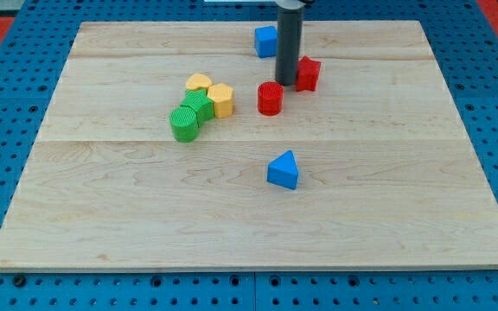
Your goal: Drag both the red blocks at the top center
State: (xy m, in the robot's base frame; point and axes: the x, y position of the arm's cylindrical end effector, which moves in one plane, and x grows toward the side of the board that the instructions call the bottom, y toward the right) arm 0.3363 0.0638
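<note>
My tip (287,83) rests on the worktop (145,225) between the 2 red blocks: the red cylinder (270,98) lower-left, the red block (308,73) (shape unclear) touching its right. No jaws here, only a rod. Both sit near the top centre, below the blue block (265,41).

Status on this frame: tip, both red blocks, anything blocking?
My tip between red cylinder and red block. Blue cube just above-left.

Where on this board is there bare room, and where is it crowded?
Bare: the view's bottom strip below the blue triangular block, and both side margins. Crowded: upper centre, where my tip stands between red cylinder and red block.
</note>
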